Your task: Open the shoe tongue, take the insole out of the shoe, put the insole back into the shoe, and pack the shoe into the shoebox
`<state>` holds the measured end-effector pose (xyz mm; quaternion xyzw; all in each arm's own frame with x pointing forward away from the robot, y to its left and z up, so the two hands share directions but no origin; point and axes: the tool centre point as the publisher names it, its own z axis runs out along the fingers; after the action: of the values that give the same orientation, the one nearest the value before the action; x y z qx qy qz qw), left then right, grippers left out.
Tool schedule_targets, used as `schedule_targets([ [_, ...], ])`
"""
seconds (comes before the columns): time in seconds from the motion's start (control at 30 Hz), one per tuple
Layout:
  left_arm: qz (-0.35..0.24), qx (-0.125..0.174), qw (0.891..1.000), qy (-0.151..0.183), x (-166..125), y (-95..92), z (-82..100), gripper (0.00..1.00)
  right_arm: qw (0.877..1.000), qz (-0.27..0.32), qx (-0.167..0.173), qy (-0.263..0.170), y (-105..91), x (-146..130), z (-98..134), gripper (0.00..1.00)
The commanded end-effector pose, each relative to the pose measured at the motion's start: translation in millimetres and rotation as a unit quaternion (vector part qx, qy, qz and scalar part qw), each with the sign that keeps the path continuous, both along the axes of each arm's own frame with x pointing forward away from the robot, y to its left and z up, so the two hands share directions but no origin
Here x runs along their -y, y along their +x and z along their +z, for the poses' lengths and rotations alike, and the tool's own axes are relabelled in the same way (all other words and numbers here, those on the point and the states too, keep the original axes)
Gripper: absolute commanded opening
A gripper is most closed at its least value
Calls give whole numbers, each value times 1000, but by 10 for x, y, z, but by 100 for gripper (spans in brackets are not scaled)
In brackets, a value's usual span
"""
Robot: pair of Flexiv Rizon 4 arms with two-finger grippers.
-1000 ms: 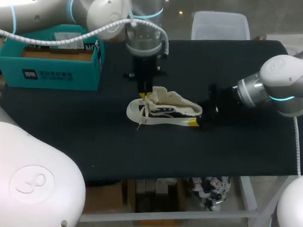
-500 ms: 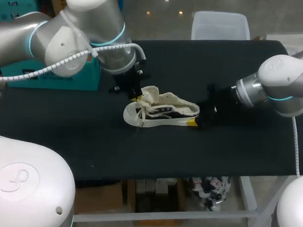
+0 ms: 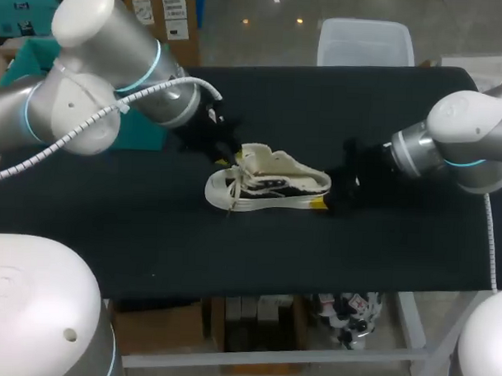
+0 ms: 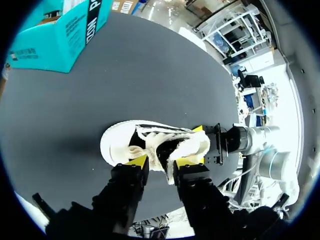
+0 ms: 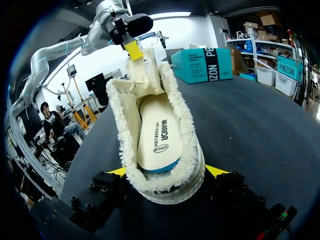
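**Shoe clamped at heel only, insole in**

Nearest me, mid-table [image 3: 150,234], the shoe [image 3: 272,182] lies on its sole, toe to 9 o'clock, heel to 3. Its insole [image 5: 160,132] lies flat inside, w/ fleece lining all round it.

Count: 1 shoe, 1 insole, 1 shoebox, 2 grippers.

My R gripper [image 5: 167,172] is at the shoe's 3 o'clock. Its fingers are spread to take the heel, a yellow tip pressed on each side, so it's clamped on the shoe.

My L gripper [image 4: 159,161] is at the shoe's 11 o'clock. Fingers are at a narrow gap, by the tongue [image 5: 142,75], which stands up away from the opening.

Farthest, approx 10 o'clock from the shoe and well apart, the teal shoebox [image 4: 55,37] sits on the table. In head view it's mostly behind my L arm, and I can't see what's in it.
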<state>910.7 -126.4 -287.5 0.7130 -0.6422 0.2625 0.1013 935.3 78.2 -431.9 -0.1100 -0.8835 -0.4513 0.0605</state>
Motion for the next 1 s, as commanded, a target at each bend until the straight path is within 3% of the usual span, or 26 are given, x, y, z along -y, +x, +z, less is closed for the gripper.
schedule_targets([
  [0.03,-67,-7,997,-25,48,-17,220,68,1000,1,-2,2,9,30,-109,0],
  [0.23,-150,5,989,6,166,-94,546,40,1000,1,-2,2,9,30,-109,0],
  [0.27,-173,0,985,7,189,-95,590,28,1000,1,-2,2,9,30,-109,0],
  [0.3,-204,6,979,20,226,-103,648,0,1000,1,-2,2,9,30,-109,0],
  [0.37,-263,15,964,32,290,-133,715,0,1000,1,-2,2,9,30,-109,0],
  [0.43,-328,28,943,56,369,-175,741,0,1000,1,-2,2,9,30,-109,0],
  [0.5,-401,35,912,80,441,-204,740,0,1000,1,-2,2,9,30,-109,0],
  [0.53,-414,41,905,91,475,-207,728,0,1000,1,-2,2,9,30,-109,0],
  [0.57,-470,45,876,101,514,-224,705,0,1000,1,-2,2,9,30,-109,0],
  [0.6,-479,43,870,112,539,-224,678,0,1000,1,-2,2,9,30,-109,0],
  [0.67,-558,33,820,121,583,-205,642,0,1000,1,-2,2,9,30,-109,0],
  [0.7,-602,7,783,155,602,-196,625,0,1000,1,-2,2,9,30,-109,0],
  [0.73,-627,-4,755,190,610,-178,620,0,1000,1,-2,2,9,30,-109,0],
  [0.77,-630,-12,747,212,580,-157,626,0,1000,1,-2,2,9,30,-109,0],
  [1.0,-630,-12,747,212,580,-157,626,0,1000,1,-2,2,9,30,-109,0],
])
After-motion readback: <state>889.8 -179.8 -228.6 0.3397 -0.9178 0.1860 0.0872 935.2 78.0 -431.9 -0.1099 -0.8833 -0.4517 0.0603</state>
